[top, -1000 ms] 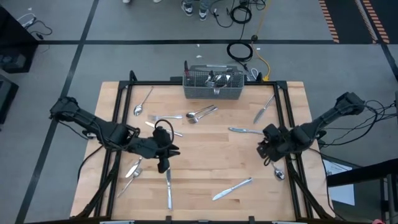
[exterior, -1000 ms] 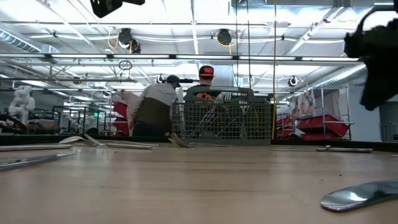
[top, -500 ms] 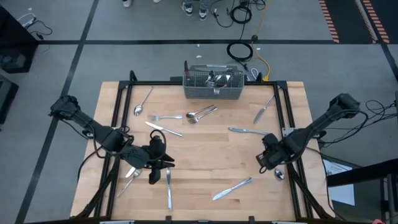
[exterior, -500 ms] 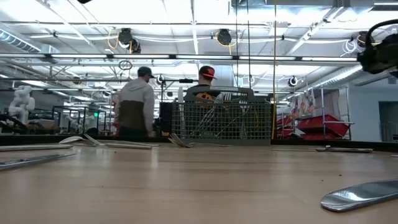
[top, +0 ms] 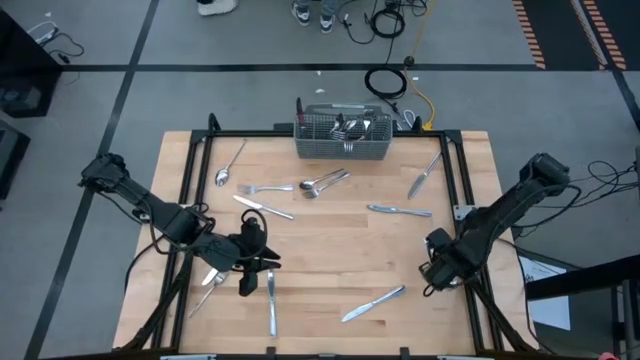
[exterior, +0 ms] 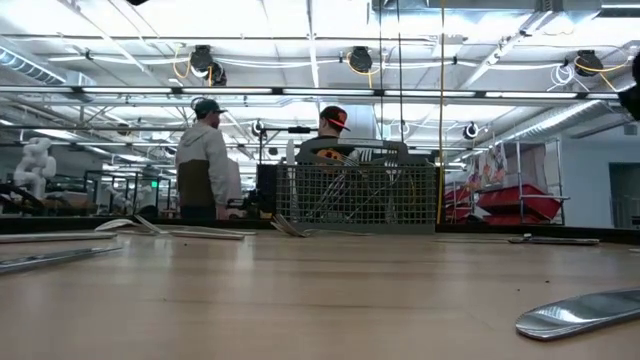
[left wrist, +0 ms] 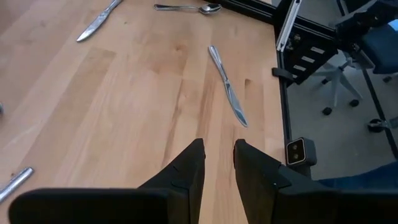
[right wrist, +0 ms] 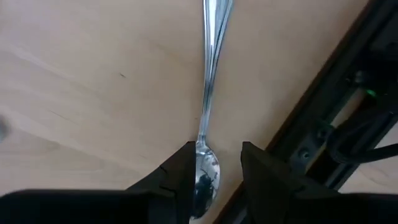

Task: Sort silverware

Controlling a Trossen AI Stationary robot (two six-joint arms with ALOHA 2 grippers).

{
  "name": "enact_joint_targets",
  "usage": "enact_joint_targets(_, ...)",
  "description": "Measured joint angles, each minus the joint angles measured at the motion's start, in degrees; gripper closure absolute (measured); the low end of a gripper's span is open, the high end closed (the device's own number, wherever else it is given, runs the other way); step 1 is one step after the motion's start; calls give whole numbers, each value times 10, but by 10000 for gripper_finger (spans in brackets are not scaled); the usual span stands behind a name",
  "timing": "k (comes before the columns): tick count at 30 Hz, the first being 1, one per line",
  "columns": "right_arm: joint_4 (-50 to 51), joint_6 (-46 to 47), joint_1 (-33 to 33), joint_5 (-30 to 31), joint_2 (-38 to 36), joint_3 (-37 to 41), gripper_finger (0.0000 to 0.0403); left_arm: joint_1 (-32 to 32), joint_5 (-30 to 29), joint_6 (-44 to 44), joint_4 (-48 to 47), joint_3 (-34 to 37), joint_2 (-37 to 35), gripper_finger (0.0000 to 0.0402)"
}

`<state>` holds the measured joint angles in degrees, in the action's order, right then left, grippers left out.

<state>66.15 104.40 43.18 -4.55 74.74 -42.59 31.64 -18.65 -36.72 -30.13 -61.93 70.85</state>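
Observation:
Silverware lies scattered flat on the wooden table (top: 330, 250). My right gripper (top: 441, 276) points down at the near right edge. In the right wrist view it (right wrist: 214, 163) stands open, with its fingers on either side of the bowl of a spoon (right wrist: 208, 93). That spoon lies flat on the table, and I cannot tell whether a finger touches it. My left gripper (top: 250, 282) hangs open over the near left of the table, beside a knife (top: 271, 305). In the left wrist view it (left wrist: 219, 155) has only bare wood between its fingers.
A grey wire basket (top: 343, 135) holding several pieces stands at the far edge. Spoons (top: 325, 182), a fork (top: 265, 187) and knives (top: 424, 175) (top: 374, 303) lie about. The black frame rail (right wrist: 336, 124) runs right beside the right gripper. People stand behind the basket (exterior: 357, 195).
My right gripper has gone toward the table's near edge and down, tipping to point straight down over the spoon by the right rail. My left gripper has shifted a little toward the near left, then kept still. A person beyond the table has walked left.

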Motion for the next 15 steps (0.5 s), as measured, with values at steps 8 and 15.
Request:
enact_joint_targets(8,-18,-2,4,33,63,0,284,0,0,1,-6,0,0,309)
enact_joint_targets(15,-44,-2,4,27,96,9,284,0,0,1,-13,0,0,309)
